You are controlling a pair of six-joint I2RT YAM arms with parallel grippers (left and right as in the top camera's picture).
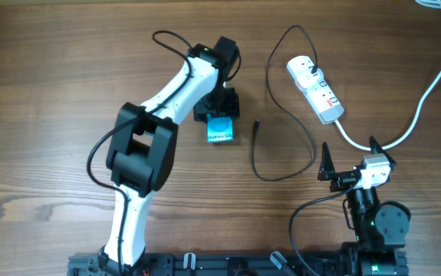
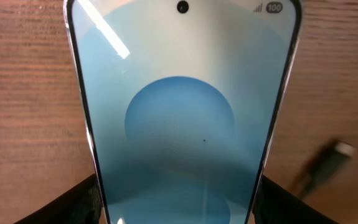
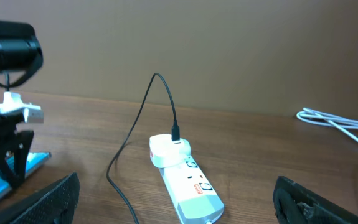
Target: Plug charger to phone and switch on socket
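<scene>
Left gripper (image 1: 220, 116) has its jaws clenched on the side edges of the phone (image 2: 182, 124), which is held just above the counter (image 1: 51, 77). The charger (image 1: 254, 146) ends in a connector tip (image 1: 257, 123) just beside the phone, not touching it. Right gripper (image 1: 349, 147) hangs near the socket (image 1: 316, 90), jaws spread wide

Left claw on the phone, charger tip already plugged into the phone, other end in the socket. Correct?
No. The charger tip lies loose on the table, apart from the phone, as the overhead view shows. The rest holds.
</scene>
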